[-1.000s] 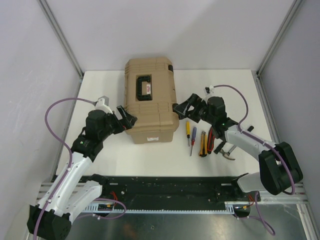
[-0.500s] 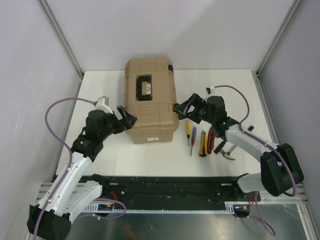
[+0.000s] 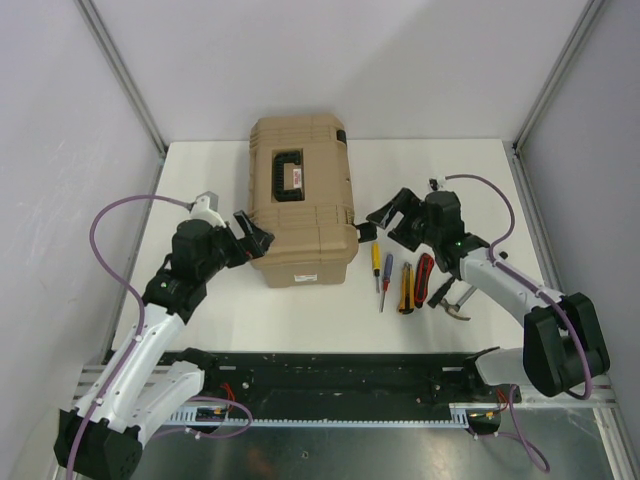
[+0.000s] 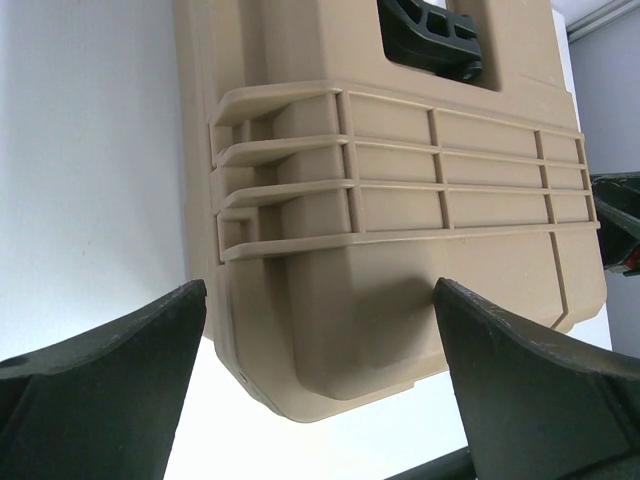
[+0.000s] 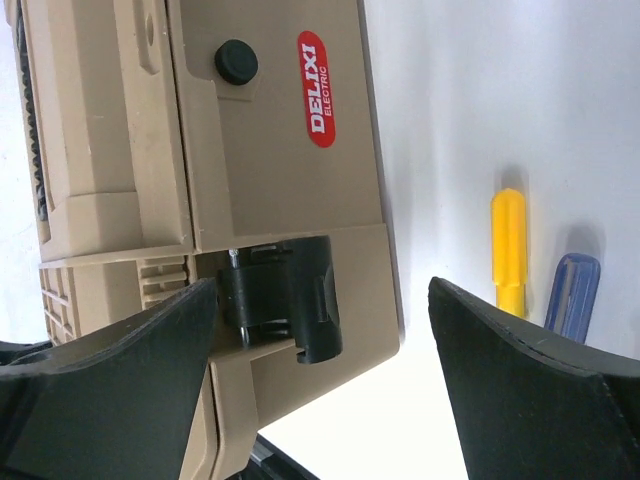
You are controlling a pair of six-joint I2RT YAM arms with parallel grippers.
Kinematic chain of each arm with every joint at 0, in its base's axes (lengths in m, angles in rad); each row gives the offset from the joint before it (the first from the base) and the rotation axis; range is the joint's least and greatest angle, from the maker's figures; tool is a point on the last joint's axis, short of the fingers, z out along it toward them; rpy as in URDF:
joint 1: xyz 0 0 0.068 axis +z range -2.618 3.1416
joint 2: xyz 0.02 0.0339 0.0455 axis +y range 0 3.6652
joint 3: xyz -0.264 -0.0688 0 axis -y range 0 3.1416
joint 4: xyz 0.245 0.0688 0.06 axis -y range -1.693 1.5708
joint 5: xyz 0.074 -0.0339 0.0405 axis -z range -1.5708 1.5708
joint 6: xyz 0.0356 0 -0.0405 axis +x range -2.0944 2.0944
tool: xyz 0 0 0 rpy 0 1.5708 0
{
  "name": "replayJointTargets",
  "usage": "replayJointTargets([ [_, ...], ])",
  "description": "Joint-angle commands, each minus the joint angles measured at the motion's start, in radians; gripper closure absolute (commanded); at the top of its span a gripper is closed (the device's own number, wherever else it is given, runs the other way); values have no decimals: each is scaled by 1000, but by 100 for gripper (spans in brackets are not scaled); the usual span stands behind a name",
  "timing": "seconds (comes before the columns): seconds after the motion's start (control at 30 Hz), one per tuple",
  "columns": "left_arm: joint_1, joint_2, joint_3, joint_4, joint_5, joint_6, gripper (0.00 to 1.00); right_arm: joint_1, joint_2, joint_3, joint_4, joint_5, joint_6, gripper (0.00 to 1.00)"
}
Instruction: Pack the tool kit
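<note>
The tan ribbed case lies closed in the middle of the table, its black handle on top. My left gripper stands open at the case's near left corner, holding nothing. My right gripper is open beside the case's right side, its jaws either side of a black latch without touching it. To the right of the case lie a yellow screwdriver, a blue screwdriver, the yellow knife, the red-black utility knife and a black hammer.
The white table ends at grey walls on the left, back and right. A black rail with the arm bases runs along the near edge. Purple cables loop beside both arms.
My right gripper has drawn back a little to the right, away from the case's side. The left arm and the tools have not moved.
</note>
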Motion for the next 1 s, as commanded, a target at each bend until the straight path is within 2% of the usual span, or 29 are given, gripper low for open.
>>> replayJointTargets([
  [0.0,0,27,-1,-58,-58,49,0,-5,-39,-2,11,4,-31,10],
  [0.2,0,28,56,-59,-106,77,0,-24,-45,16,169,-70,-63,10],
  [0.37,2,42,138,-59,-140,123,1,-47,48,104,324,-241,-125,9],
  [0.5,2,63,184,-59,-164,144,1,-52,172,212,368,-329,-133,11],
  [0.7,1,97,240,-58,-175,158,1,-64,389,369,373,-397,-77,35],
  [0.97,2,107,257,-59,-178,153,1,-74,513,453,310,-378,-168,40],
])
